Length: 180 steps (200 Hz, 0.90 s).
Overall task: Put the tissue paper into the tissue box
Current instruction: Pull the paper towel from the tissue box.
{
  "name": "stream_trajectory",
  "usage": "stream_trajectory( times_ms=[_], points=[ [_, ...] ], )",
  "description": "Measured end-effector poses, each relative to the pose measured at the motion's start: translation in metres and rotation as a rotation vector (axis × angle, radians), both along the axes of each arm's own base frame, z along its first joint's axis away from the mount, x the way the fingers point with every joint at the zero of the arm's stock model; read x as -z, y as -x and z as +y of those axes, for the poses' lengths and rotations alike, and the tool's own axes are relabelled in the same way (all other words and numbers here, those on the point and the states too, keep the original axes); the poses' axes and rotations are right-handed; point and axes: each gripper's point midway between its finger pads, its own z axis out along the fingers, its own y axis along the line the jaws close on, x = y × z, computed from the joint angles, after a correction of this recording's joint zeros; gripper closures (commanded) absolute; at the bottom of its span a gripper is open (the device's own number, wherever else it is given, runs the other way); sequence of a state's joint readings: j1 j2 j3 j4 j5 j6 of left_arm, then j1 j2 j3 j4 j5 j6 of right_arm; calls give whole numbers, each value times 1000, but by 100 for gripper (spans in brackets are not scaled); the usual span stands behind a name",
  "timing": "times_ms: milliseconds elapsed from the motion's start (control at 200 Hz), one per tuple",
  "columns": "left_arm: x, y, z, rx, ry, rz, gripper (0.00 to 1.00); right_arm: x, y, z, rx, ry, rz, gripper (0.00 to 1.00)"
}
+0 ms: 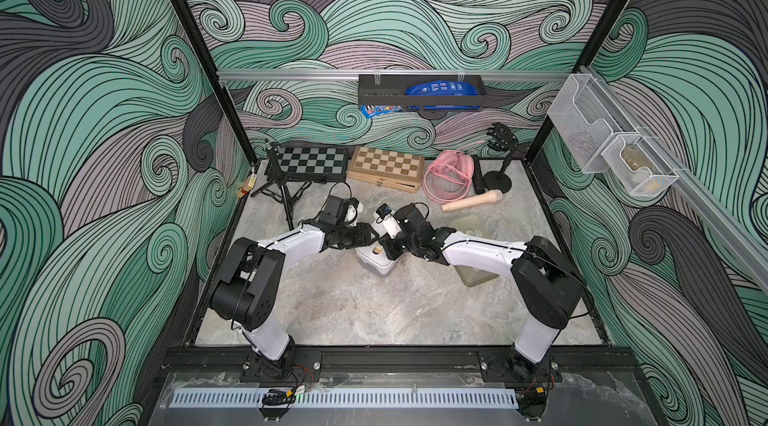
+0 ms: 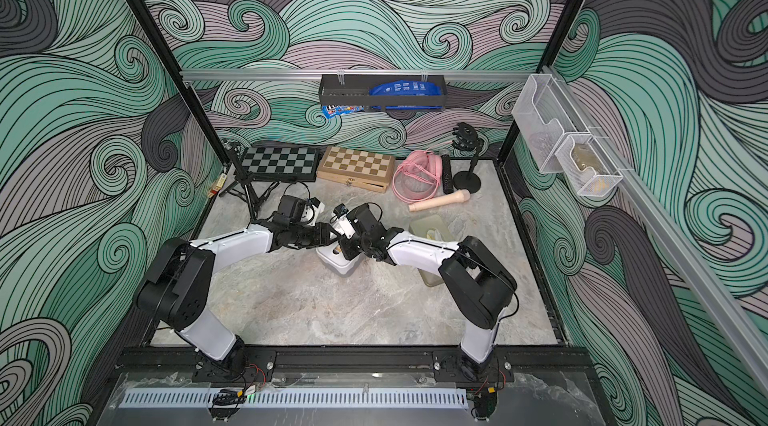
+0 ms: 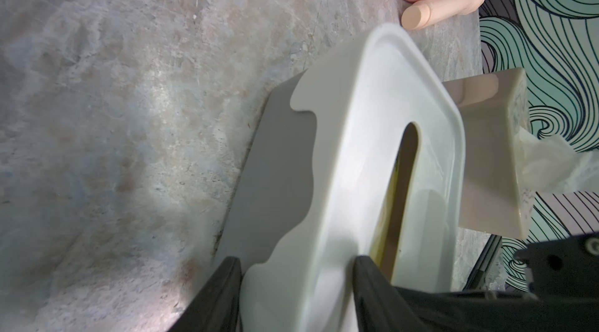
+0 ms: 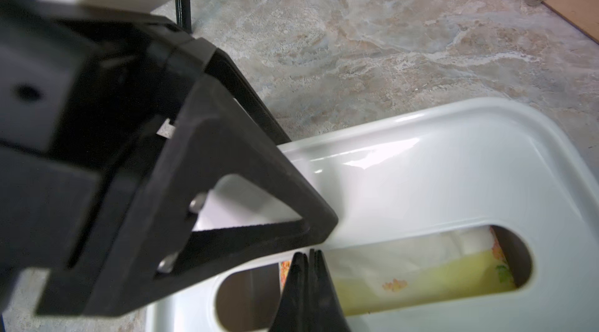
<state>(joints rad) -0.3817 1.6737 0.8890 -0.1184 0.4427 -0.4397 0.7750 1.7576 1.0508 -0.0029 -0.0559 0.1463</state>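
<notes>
Left end effector point(image 3: 296, 260) is grasping the tissue box point(image 3: 389, 93) while right end effector point(image 4: 308, 254) is sitting clenched over tissue paper point(image 4: 389, 255), likely soft, tearable, best pinched at its fold

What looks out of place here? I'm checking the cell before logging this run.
A blue candy packet pokes out below the black wall basket instead of sitting inside it. Nothing looks spilled; the tissue lies inside the tissue box, under its slot.

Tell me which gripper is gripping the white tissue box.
The left gripper: its jaws straddle one end of the white tissue box, one finger at the slot. The right gripper is shut, tips together over the slot.
</notes>
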Motion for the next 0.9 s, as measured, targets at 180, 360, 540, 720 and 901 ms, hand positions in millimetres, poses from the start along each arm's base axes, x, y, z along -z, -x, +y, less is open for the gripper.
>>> stream_trajectory(
  times_ms=[180, 360, 540, 720, 901],
  points=[
    [0, 0, 0, -2, 2, -1, 44, -8, 3, -20, 45, -24, 11, 100],
    [-1, 0, 0, -5, 3, -1, 43, -12, 2, -34, 84, -36, 17, 100],
    [-12, -3, 2, -24, 2, -27, 39, -13, -5, -58, 164, -39, 51, 61],
    [-22, 6, 20, -81, -72, -12, 35, -10, -14, -115, 340, -46, 129, 50],
    [-33, 12, 46, -151, -163, -7, 34, 13, -4, -137, 395, 24, 225, 49]
  ],
)
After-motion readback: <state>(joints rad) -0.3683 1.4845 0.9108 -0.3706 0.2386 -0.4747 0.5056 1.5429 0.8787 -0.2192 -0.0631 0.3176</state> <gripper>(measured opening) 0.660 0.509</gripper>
